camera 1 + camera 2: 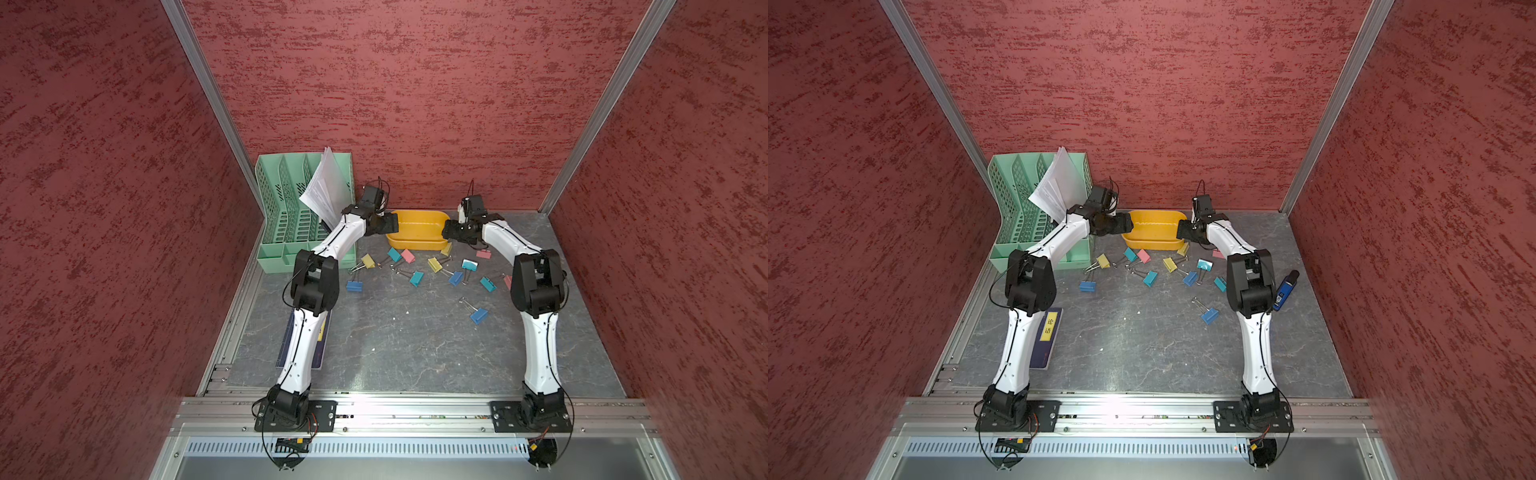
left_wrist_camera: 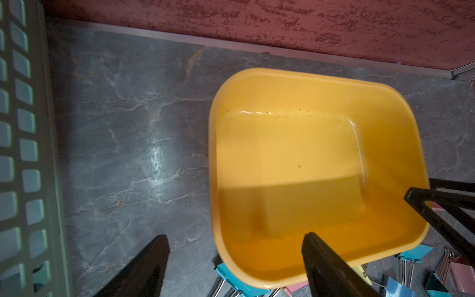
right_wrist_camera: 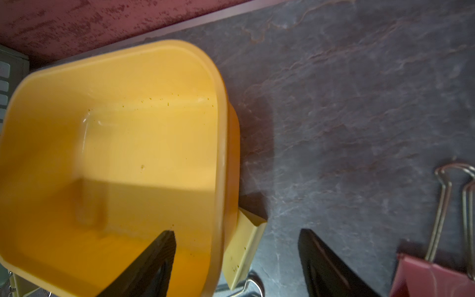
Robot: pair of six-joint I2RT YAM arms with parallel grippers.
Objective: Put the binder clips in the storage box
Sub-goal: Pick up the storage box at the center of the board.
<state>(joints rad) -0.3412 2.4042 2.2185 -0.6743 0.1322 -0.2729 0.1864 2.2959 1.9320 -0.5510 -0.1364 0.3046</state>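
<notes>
The left gripper (image 2: 236, 237) and right gripper (image 3: 236, 232) hung at opposite ends of the empty storage box (image 1: 415, 244), each spread wide and holding nothing, one jaw over the box's inside and one outside its end wall. Had either shut there, it looked likely to pinch the rim and tilt or drag the box, and the right one could have shoved the yellow clip (image 3: 244, 246) tucked against the box's near corner. The binder clips (image 1: 416, 278) lay scattered on the table (image 1: 395, 340) just in front of the box, none in it, all short of both grippers
</notes>
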